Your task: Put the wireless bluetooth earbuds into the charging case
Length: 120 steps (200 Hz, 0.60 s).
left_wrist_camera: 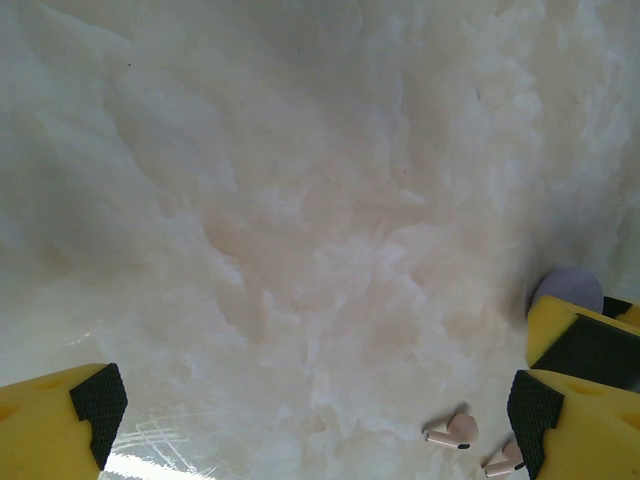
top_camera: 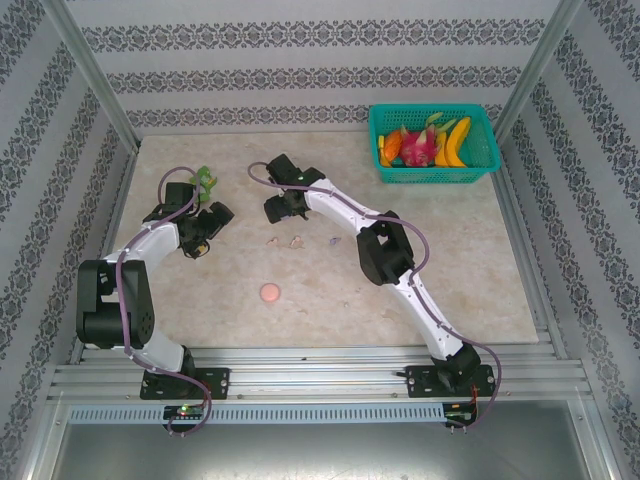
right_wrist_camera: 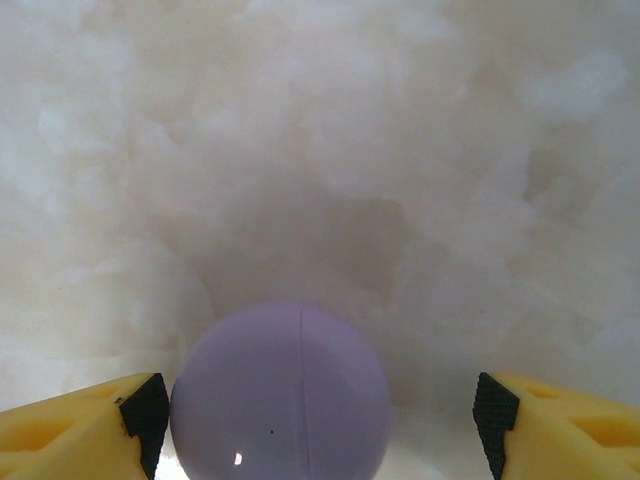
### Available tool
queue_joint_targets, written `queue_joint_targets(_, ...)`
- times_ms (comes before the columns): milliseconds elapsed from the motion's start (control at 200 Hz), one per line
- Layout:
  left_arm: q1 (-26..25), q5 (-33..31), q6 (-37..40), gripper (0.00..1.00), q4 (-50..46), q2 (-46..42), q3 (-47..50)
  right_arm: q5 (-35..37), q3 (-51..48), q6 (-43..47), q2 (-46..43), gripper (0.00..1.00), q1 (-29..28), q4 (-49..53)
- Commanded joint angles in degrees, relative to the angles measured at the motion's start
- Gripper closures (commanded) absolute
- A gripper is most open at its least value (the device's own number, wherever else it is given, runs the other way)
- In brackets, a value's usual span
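A round lilac charging case lies on the marble table between the jaws of my right gripper. The jaws stand open: the case touches the left pad and a wide gap stays on the right. In the top view this gripper reaches to the table's middle back. My left gripper is open over bare table, with two pink-beige earbuds close to its right finger. The lilac case peeks from behind a yellow finger. A pink round case lies nearer the front. Small earbuds lie well behind it.
A teal basket of toy fruit stands at the back right corner. A green leafy item lies just behind the left gripper. Patterned walls and metal posts frame the table.
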State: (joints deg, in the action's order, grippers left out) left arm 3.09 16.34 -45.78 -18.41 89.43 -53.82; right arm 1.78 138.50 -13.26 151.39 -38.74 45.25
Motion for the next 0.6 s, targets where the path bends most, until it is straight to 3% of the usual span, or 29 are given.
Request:
queue_joint_targets(0,0.5,0.8,-1.4,0.0,1.8,1.1,-1.6,-1.0,2.2,0.5,1.3,0.2,0.1,0.7)
queue_joint_targets(595,0.6,1.5,-2.7,0.0,2.8,1.0,-0.7,-0.8,2.7,3.0,2.3,0.39,-1.2,0.0)
